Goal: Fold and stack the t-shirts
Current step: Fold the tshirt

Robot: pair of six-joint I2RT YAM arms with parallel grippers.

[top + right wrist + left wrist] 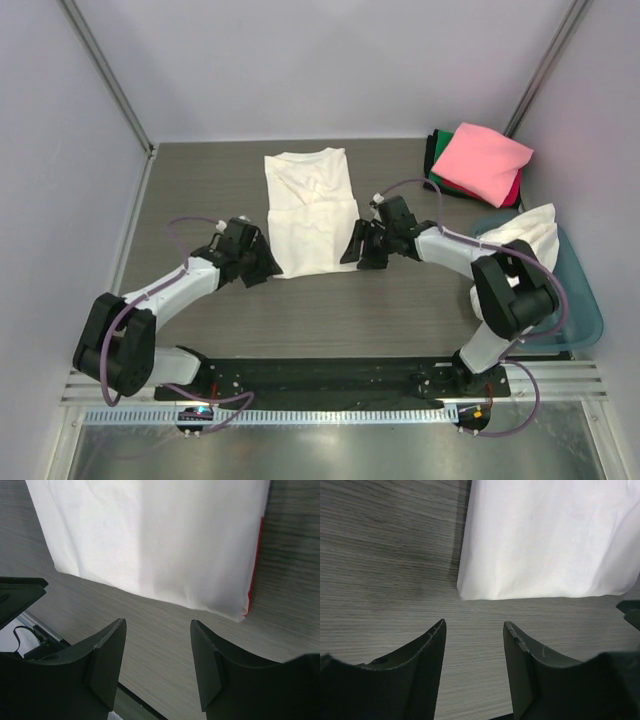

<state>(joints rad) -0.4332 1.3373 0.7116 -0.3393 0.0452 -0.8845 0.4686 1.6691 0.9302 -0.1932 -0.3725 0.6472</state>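
Note:
A cream-white t-shirt (310,208) lies folded lengthwise in the middle of the table; it also shows in the left wrist view (545,540) and in the right wrist view (150,535), with a thin red edge (256,560) at its right side. My left gripper (268,268) is open and empty, just left of the shirt's near corner. My right gripper (352,250) is open and empty, at the shirt's near right corner. A stack with the pink t-shirt (482,162) on top, red, green and black under it, sits at the back right.
A teal plastic tub (580,290) at the right edge holds a bunched cream-white shirt (520,245). The right arm's elbow rises in front of the tub. The enclosure walls stand at left, back and right. The arm bases and a black rail run along the near edge.

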